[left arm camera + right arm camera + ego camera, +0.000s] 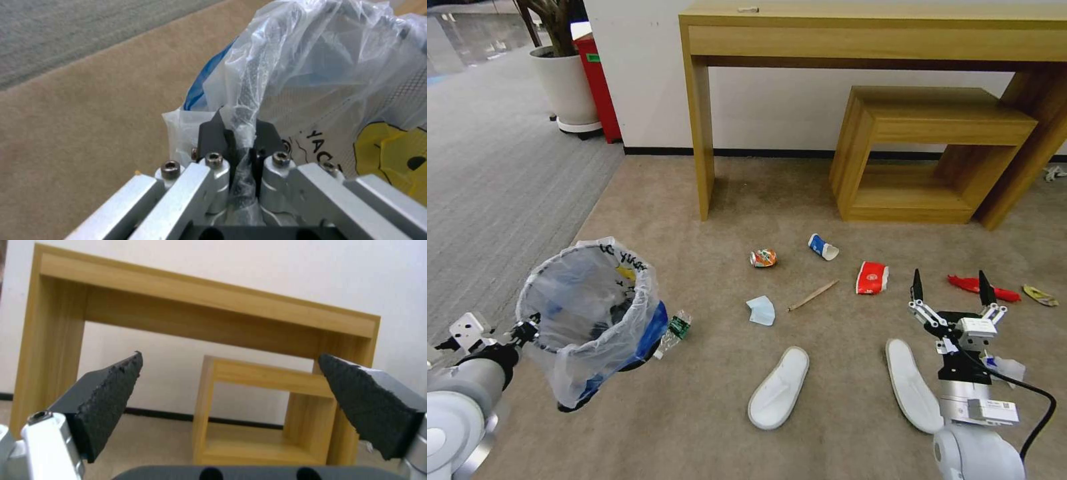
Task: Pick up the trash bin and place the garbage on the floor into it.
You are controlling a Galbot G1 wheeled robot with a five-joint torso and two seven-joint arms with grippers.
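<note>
Trash bin (590, 313) in left gripper (240, 138)

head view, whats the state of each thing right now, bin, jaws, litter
trash bin: off the floor, tilted, held by its rim
left gripper: jaws shut on the bin's rim and bag
right gripper: jaws open, holding nothing, above the floor
can: crushed, on the carpet
paper cup: on its side
red cup: flattened
slippers: soles down, apart
blue mask: crumpled
</note>
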